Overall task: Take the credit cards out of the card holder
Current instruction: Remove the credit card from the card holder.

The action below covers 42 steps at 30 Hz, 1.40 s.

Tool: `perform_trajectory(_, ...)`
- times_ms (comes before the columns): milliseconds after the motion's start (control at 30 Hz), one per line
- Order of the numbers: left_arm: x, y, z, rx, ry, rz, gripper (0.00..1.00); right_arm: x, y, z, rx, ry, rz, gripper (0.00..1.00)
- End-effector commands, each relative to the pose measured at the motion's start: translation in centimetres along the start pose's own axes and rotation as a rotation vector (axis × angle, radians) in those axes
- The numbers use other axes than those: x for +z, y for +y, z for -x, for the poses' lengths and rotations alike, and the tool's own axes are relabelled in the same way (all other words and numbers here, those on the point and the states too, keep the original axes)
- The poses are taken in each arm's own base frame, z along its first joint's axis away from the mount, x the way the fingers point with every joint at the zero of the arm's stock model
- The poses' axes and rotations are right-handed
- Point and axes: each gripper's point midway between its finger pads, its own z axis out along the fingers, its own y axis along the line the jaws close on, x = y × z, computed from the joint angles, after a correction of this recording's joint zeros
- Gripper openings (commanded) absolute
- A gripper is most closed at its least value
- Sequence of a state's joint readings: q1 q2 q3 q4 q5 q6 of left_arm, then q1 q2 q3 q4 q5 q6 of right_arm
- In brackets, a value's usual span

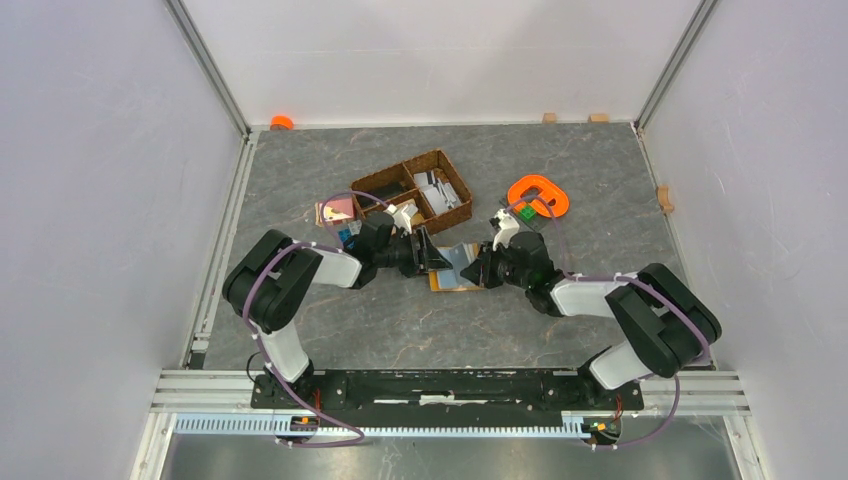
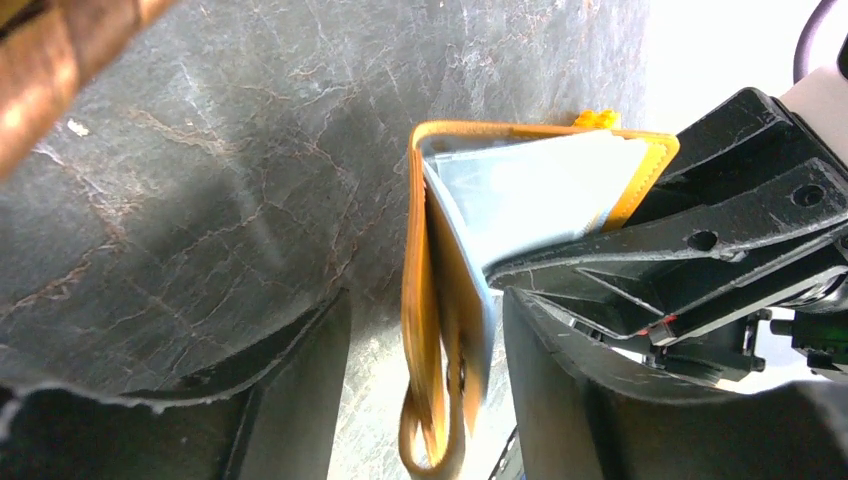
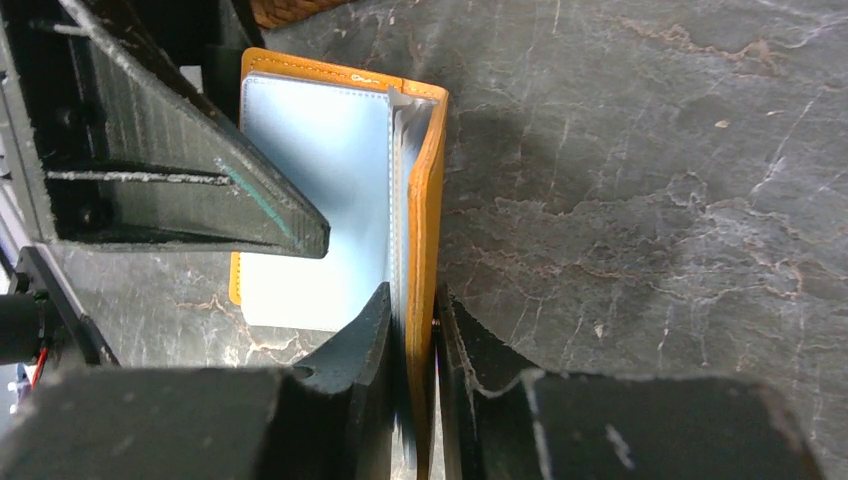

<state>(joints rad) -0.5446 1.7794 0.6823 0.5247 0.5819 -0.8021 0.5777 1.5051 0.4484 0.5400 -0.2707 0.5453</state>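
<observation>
Plain white walls [image 1: 100, 200] enclose a dark grey marbled tabletop [image 1: 450, 335], evenly lit

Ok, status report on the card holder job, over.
Left gripper open, straddling the card holder. Right gripper shut on its raised flap, other flap flat on the table. Nothing in the way.

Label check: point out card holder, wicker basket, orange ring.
card holder [image 3: 320, 130]: right wrist view, light blue inner panel.
wicker basket [image 1: 456, 182]: top view, right rim.
orange ring [image 1: 560, 200]: top view, right side of band.
</observation>
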Motion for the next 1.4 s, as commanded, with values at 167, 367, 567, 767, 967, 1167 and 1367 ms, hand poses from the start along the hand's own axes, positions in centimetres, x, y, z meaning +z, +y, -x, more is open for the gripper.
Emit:
perform_trajectory(167,-1.2,-2.0,1.5,0.056,-0.069,-0.048,0.71,-1.3,3.0,2.6,-0.043,-0.117,0.129,0.10)
perform_trajectory(367,-4.8,-4.0,3.4,0.171,-0.228,-0.017,0.77,-2.3,2.8,3.5,-0.067,-0.165,0.099,0.09)
perform_trajectory(567,-9.8,-4.8,5.4,0.270,-0.438,0.085,0.99,-3.5,2.3,4.4,-0.097,-0.222,0.052,0.08)
perform_trajectory(767,-14.3,-2.9,6.9,0.166,-0.685,0.209,1.00,-4.3,2.0,4.8,-0.116,-0.261,0.031,0.12)
perform_trajectory(967,-14.8,-3.1,6.7,0.085,-0.712,0.181,1.00,-4.5,2.0,5.0,-0.124,-0.274,0.028,0.11)
perform_trajectory(1167,-14.1,-7.2,5.4,0.056,-0.597,0.101,1.00,-4.6,2.3,4.8,-0.111,-0.276,0.051,0.12)
perform_trajectory(1367,-13.2,-6.0,6.8,0.241,-0.655,0.192,1.00,-4.9,2.0,4.8,-0.107,-0.288,0.034,0.00)
